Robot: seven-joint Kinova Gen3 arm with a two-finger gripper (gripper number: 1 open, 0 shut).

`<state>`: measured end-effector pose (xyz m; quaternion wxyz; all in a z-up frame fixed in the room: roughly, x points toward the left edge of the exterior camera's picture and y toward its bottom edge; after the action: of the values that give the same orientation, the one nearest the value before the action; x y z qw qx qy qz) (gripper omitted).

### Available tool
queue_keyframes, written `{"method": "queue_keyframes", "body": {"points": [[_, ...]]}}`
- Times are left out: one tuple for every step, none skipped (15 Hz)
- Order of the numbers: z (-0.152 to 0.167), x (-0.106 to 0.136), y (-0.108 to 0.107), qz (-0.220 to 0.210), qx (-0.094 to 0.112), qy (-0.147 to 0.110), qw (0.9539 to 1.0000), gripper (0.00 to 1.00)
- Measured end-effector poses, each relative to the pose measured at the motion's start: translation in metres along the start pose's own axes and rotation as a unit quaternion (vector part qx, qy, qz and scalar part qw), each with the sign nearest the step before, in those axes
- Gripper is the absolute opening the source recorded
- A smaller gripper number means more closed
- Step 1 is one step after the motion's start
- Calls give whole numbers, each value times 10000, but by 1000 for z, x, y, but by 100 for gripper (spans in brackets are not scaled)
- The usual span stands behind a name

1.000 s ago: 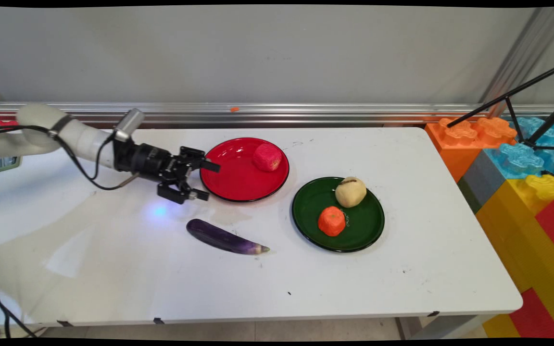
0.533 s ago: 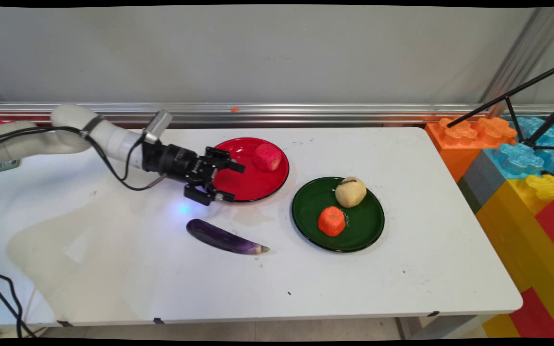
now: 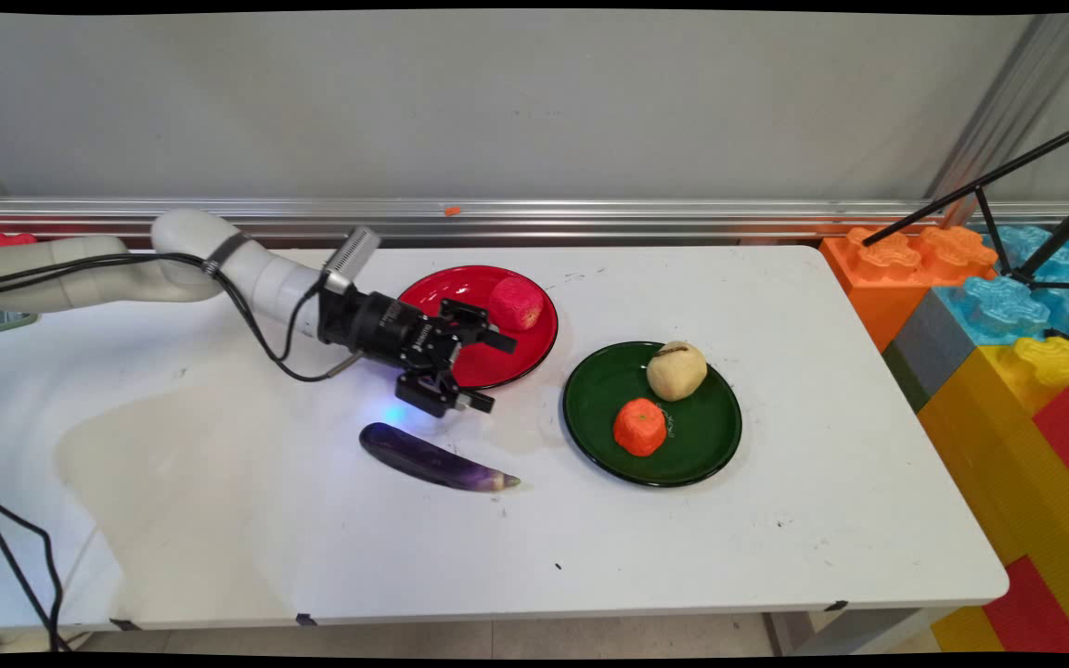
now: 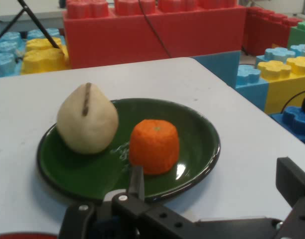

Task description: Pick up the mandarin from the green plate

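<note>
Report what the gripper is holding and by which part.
Nothing. The gripper is open and empty, above the red plate's near edge, with the eggplant close by on the table.

Green plate (image 4: 202,130) on white table (image 4: 157,79), cream pear (image 4: 87,124) beside orange piece (image 4: 154,146), toy blocks (image 4: 152,30) behind

The main view looks down from above the near side of the white table (image 3: 683,538), facing the far wall and taking in the whole tabletop. The hand view sits low and close, looking right toward the toy blocks (image 4: 152,30). Both views share the green plate (image 3: 711,445) (image 4: 202,149).
</note>
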<state>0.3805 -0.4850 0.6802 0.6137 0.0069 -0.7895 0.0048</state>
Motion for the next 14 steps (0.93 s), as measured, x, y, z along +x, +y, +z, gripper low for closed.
{"method": "queue_keyframes", "body": {"points": [[6, 1, 0, 8, -44, 1, 10000, 100], [13, 2, -1, 14, -89, -2, 10000, 100], [19, 2, -1, 13, -121, -9, 9999, 100], [23, 3, -1, 13, -140, -13, 9999, 100], [29, 3, -2, 14, -166, -22, 9999, 100], [36, 4, -4, 13, -188, -35, 9998, 100], [43, 4, -6, 13, -198, -50, 9998, 100], [49, 4, -8, 12, -204, -64, 9998, 100], [53, 4, -9, 9, -209, -73, 9998, 100], [58, 3, -11, 6, -208, -87, 9997, 100], [64, 3, -14, 4, -209, -102, 9997, 100], [71, 3, -17, 7, -207, -115, 9997, 100], [77, 3, -20, 10, -204, -125, 9997, 100], [82, 2, -23, 13, -201, -130, 9997, 100]]}}
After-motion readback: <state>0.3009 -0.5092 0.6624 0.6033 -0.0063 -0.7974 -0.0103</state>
